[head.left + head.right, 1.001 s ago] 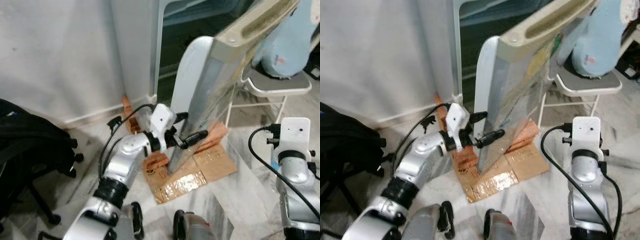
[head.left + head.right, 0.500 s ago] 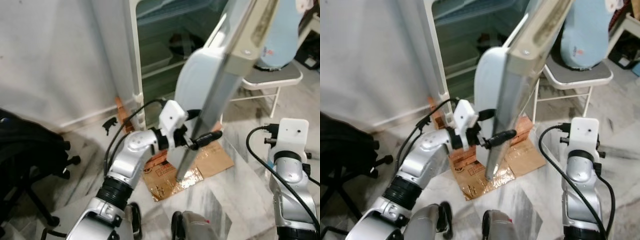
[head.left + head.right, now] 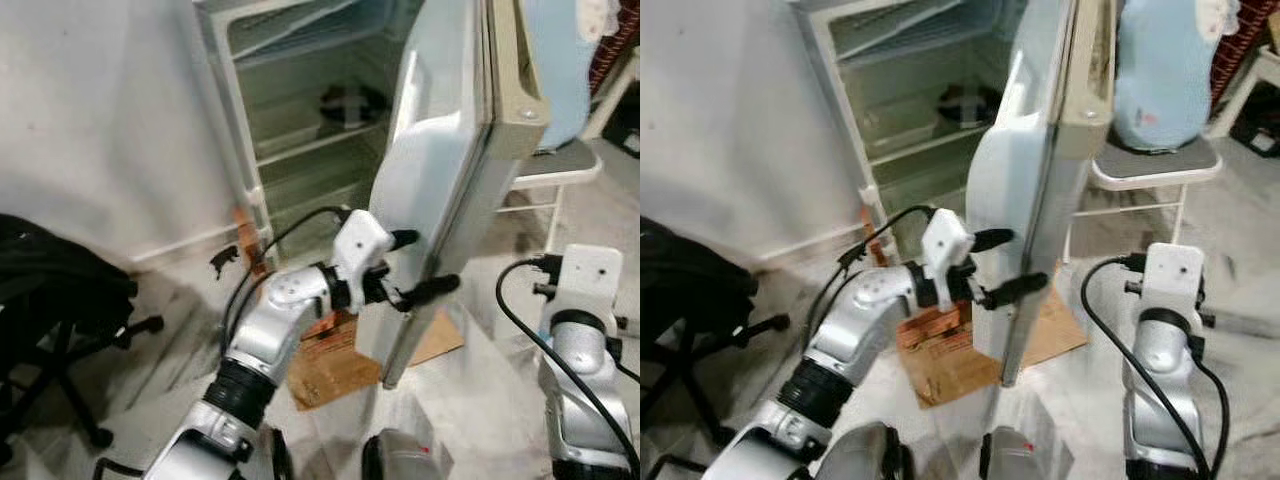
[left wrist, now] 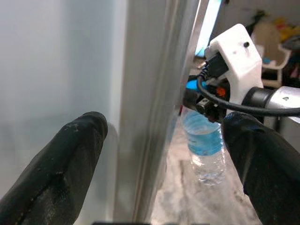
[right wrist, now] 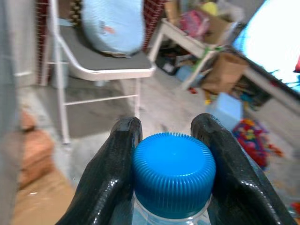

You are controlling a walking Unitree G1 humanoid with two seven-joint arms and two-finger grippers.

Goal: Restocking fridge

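The white fridge (image 3: 290, 100) stands open, its shelves lit, with a dark object (image 3: 345, 100) on the middle shelf. Its door (image 3: 440, 150) hangs open at the right, edge toward me. My left gripper (image 3: 420, 265) is open and straddles the door's free edge low down. One finger (image 4: 79, 150) lies against the pale inner face; the other finger (image 4: 258, 154) stands off the outer side. My right gripper (image 5: 168, 129) is shut on the neck of a clear water bottle (image 4: 204, 140) with a blue cap (image 5: 173, 171), held low beyond the door.
A black office chair (image 3: 50, 300) stands at the left by the white wall. A white folding chair (image 3: 560, 165) with a pale blue cushion (image 3: 1160, 70) sits behind the door. Flattened cardboard (image 3: 330, 365) and red bricks (image 3: 930, 325) lie at the fridge's foot.
The fridge door has swung further open to the right with my left gripper on its edge, so the shelves now show. The right arm has held its place.
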